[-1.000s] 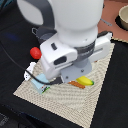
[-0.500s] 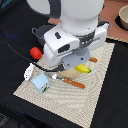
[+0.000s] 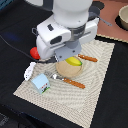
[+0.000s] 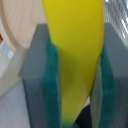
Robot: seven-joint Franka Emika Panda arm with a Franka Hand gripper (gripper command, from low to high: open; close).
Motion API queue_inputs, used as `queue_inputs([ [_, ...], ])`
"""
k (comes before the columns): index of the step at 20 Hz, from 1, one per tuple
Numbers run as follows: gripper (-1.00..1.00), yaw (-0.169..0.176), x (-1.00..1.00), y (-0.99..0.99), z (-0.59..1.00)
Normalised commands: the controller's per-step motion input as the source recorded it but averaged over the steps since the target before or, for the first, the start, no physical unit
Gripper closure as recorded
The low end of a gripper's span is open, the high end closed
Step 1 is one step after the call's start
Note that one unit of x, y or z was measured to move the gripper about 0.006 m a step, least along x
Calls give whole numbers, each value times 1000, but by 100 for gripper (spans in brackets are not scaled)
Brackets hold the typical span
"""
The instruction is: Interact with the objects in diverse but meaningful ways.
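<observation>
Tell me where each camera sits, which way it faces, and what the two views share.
Exterior view: off the arm, raised, looking down at the striped placemat on the dark table; the white arm fills the upper middle, above the carton, bottle and tomato.
Wrist view: on the wrist, looking along the tool; its green pads clamp the banana.
Shared: the yellow banana and a round tan dish beneath it.
</observation>
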Motion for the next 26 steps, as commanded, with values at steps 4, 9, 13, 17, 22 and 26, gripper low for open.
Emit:
queue_inputs([
  [4,100,35,-789,556,1],
  [9,100,52,-681,529,0],
  [13,100,121,-433,589,0],
  [17,100,139,-255,586,-29],
  [22,100,133,-23,585,-193],
  [26,100,122,-1,570,-311],
])
